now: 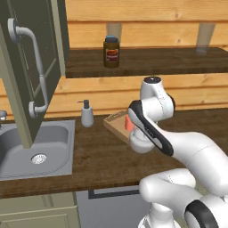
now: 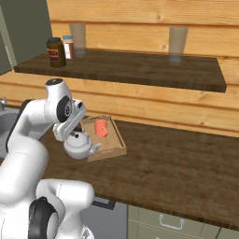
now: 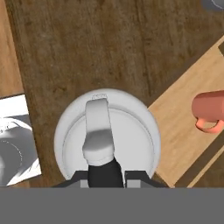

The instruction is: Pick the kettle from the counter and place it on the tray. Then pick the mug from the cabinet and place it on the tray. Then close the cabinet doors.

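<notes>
Now the end effector [image 3: 107, 177] is clamping the kettle [image 3: 107, 139] by its handle, holding it just beside the tray [image 3: 188, 131], which is lying toward the mug [image 3: 209, 109] side.

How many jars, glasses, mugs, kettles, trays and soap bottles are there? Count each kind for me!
Jars on the shelf: 2, a dark brown labelled jar and a small blue-lidded jar
Clear drinking glasses: 2, and
Orange-red mug: 1
Silver-grey metal kettle: 1
Light-wood tray: 1
White soap dispenser bottle: 1
Total: 8
</notes>
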